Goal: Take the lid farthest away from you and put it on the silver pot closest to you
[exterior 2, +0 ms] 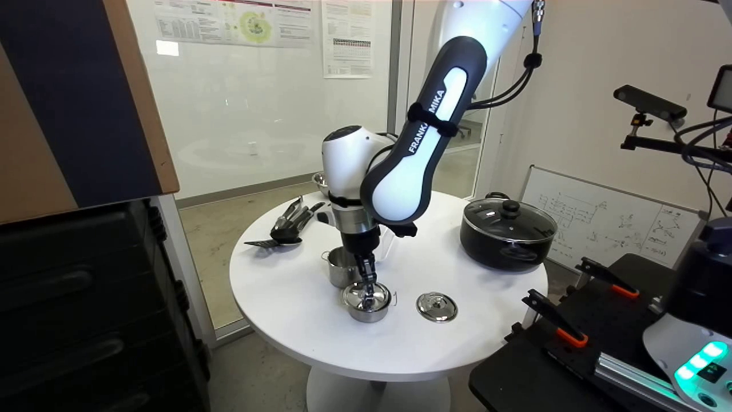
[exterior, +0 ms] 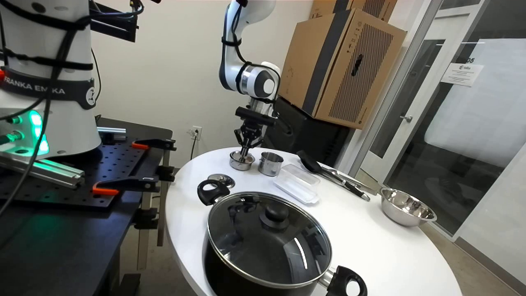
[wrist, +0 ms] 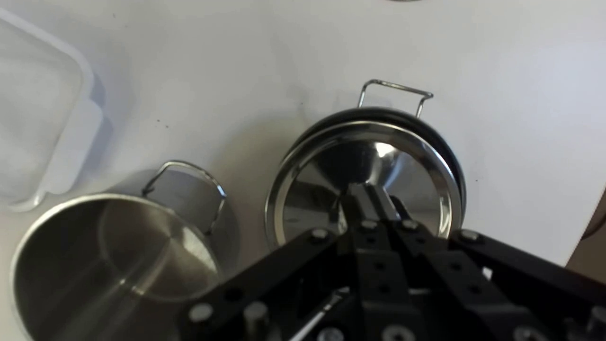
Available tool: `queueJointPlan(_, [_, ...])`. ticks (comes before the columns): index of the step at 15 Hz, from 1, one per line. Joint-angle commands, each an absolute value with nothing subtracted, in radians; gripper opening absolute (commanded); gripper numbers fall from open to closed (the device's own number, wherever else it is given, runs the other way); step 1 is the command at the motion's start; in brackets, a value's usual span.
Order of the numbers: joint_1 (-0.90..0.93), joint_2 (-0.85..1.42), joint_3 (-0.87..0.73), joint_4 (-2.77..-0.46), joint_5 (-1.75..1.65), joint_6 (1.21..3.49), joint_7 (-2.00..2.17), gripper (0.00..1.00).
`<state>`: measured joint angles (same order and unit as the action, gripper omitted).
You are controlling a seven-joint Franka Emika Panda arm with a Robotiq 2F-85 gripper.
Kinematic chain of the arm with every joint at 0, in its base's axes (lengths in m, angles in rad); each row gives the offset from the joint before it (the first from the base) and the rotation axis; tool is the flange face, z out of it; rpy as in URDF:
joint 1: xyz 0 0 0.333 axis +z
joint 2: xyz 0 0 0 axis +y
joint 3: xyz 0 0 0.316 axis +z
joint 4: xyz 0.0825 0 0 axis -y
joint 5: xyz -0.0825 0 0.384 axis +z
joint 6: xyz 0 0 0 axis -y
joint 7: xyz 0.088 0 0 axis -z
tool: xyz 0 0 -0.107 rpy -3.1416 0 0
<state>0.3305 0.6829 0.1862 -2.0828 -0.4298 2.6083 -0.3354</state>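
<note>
A short silver pot stands on the white round table, in both exterior views; its dark rim shows in the wrist view. A shiny silver lid lies over its mouth, slightly off centre, with a crescent of the pot showing past it in the wrist view. My gripper points down at the lid's middle, fingers nearly together on its handle, which they hide; it also shows in both exterior views. Another silver lid lies flat on the table.
A taller open silver pot stands beside the short one. A clear plastic container, black utensils, a metal bowl and a large black pot with glass lid share the table.
</note>
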Motion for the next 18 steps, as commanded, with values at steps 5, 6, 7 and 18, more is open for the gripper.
queueJointPlan(5, [0.347, 0.696, 0.176, -2.063, -0.443, 2.603, -0.314, 0.14])
queueJointPlan(6, [0.345, 0.695, 0.177, -2.066, -0.442, 2.603, -0.316, 0.16])
queueJointPlan(7, [0.345, 0.694, 0.177, -2.067, -0.442, 2.603, -0.316, 0.15])
queueJointPlan(18, [0.338, 0.686, 0.181, -2.085, -0.439, 2.609, -0.320, 0.00])
